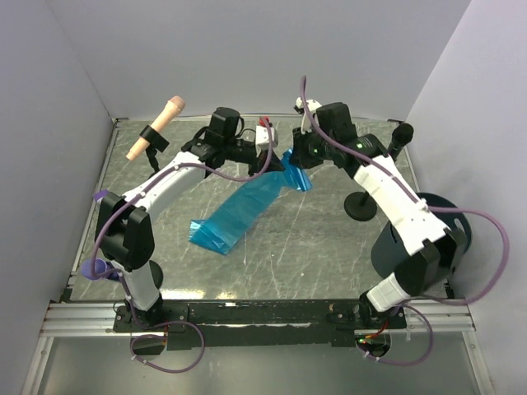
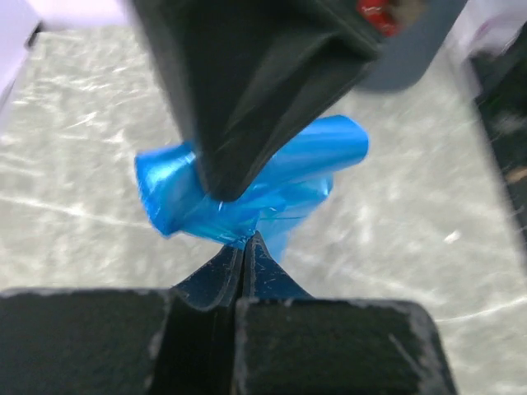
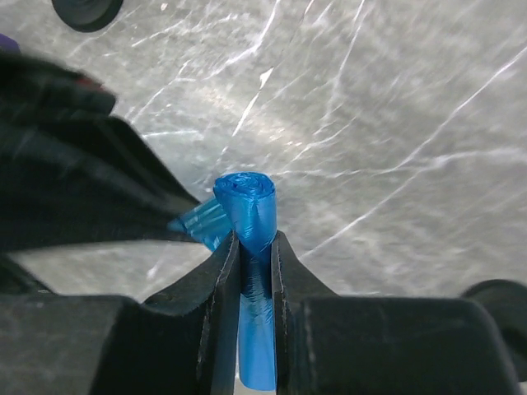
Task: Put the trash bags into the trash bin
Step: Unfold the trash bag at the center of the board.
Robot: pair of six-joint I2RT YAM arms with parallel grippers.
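A long blue trash bag sheet hangs from both grippers down to the table. My left gripper is shut on the thin film, jaws pressed together. My right gripper is shut on the tight blue roll, which stands up between its jaws. The two grippers are close together at the back middle, above the table. The dark trash bin stands at the right near my right arm's base, partly hidden by the arm. It also shows in the left wrist view.
A black round stand base stands between the bag and the bin, and another shows in the right wrist view. A tan microphone on a stand is at the back left. A black microphone is at the back right.
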